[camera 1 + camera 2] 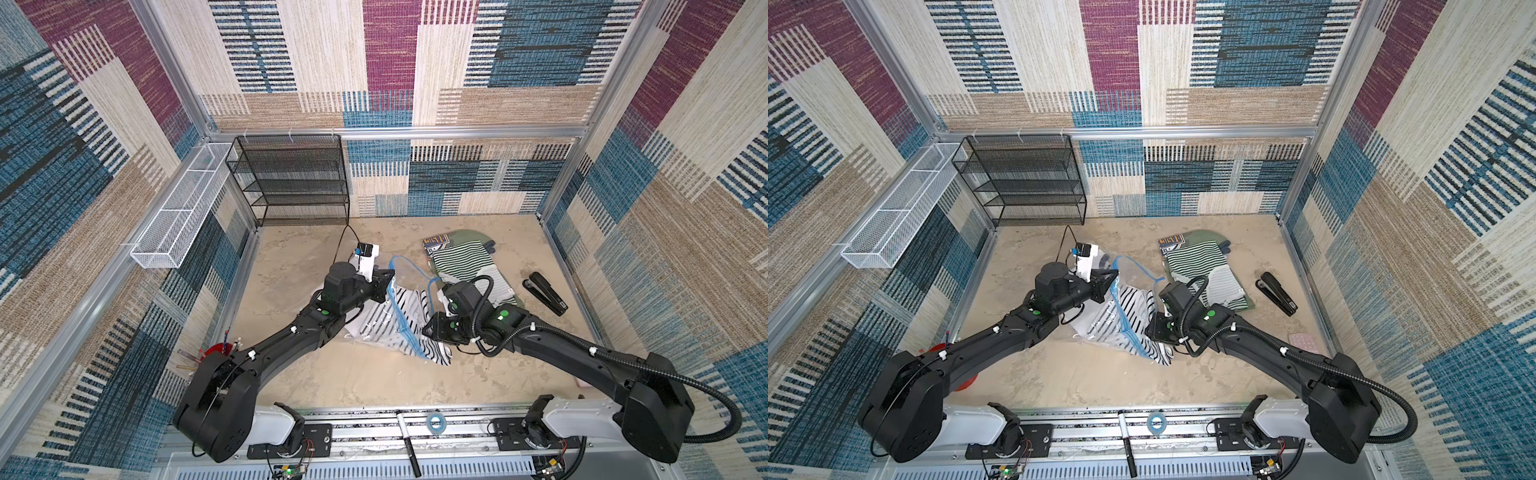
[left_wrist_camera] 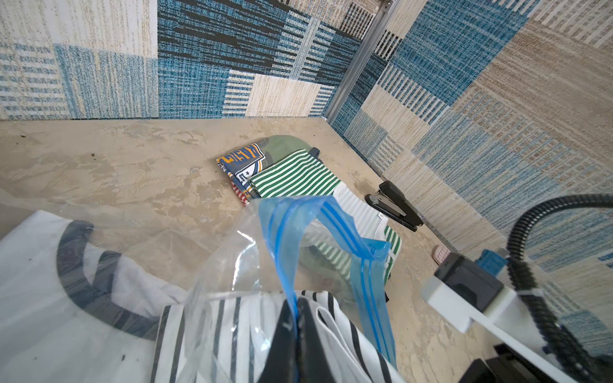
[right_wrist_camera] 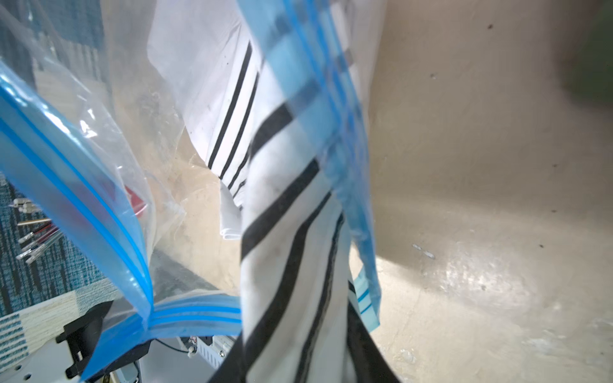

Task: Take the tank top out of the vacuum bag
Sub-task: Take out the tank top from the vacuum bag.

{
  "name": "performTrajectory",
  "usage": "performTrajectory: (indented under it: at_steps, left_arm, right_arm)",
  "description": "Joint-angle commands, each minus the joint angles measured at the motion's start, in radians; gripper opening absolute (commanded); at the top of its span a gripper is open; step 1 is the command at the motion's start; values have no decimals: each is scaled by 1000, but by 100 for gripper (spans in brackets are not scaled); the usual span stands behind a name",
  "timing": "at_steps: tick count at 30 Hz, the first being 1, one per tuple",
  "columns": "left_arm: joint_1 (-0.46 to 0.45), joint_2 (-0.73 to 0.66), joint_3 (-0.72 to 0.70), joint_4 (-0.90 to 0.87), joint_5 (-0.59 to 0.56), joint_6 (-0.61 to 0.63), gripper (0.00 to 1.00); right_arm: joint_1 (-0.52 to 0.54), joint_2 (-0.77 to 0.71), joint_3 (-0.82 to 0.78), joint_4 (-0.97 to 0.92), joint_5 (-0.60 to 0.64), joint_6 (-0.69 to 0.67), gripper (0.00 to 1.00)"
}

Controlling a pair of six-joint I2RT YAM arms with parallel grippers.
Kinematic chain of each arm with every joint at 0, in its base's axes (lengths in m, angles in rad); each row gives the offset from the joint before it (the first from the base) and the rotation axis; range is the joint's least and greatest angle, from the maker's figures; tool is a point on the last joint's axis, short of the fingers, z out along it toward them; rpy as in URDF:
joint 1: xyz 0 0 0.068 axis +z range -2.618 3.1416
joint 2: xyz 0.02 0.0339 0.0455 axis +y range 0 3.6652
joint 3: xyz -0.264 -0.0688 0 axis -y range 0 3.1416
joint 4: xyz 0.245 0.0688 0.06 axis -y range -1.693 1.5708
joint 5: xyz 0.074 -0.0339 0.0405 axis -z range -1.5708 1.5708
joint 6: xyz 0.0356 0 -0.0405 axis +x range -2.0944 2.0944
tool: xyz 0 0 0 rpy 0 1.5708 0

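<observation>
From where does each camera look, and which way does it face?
Top views: high above the bases, looking down, forward; left arm, right arm show.
Left wrist: along the shut left gripper pinching the vacuum bag; right arm shows.
Right wrist: close on the tank top; a dark finger shows.
Shared: all show bag and top.

The vacuum bag [image 1: 400, 320] is seen at the middle of the table [image 1: 332, 374], the tank top [image 1: 434, 353] partly inside it and partly spilled out of its mouth toward the front right. Behind and to the right a pile of folded clothes [image 1: 461, 259] is laid flat, with a stapler [image 1: 546, 293] set to its right (near, not touching). A shelf rack [image 1: 295, 183] is stood in the back left corner, a wire basket [image 1: 178, 212] hung along the left wall [image 1: 104, 232]. A pen cup [image 1: 212, 350] is placed front left; a marker [image 1: 409, 442] and a tape roll [image 1: 435, 422] are left side by side on the front rail [image 1: 365, 428].
</observation>
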Motion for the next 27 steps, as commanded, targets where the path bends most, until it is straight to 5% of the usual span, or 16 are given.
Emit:
performTrajectory:
  at_steps: [1, 6, 12, 18, 27]
  left_arm:
    - [1, 12, 8, 55, -10, 3, 0]
    - [1, 11, -8, 60, -11, -2, 0]
    - [3, 11, -24, 84, 18, -33, 0]
    - [2, 2, -34, 64, -3, -36, 0]
    - [3, 64, 36, -6, -128, -32, 0]
  right_arm:
    - [4, -14, -16, 22, 21, 30, 36]
    - [9, 78, -25, 101, 11, 28, 37]
    - [16, 117, -56, 135, 140, 61, 43]
    - [16, 155, -53, 178, 167, 73, 0]
    - [18, 68, -6, 127, 116, 45, 0]
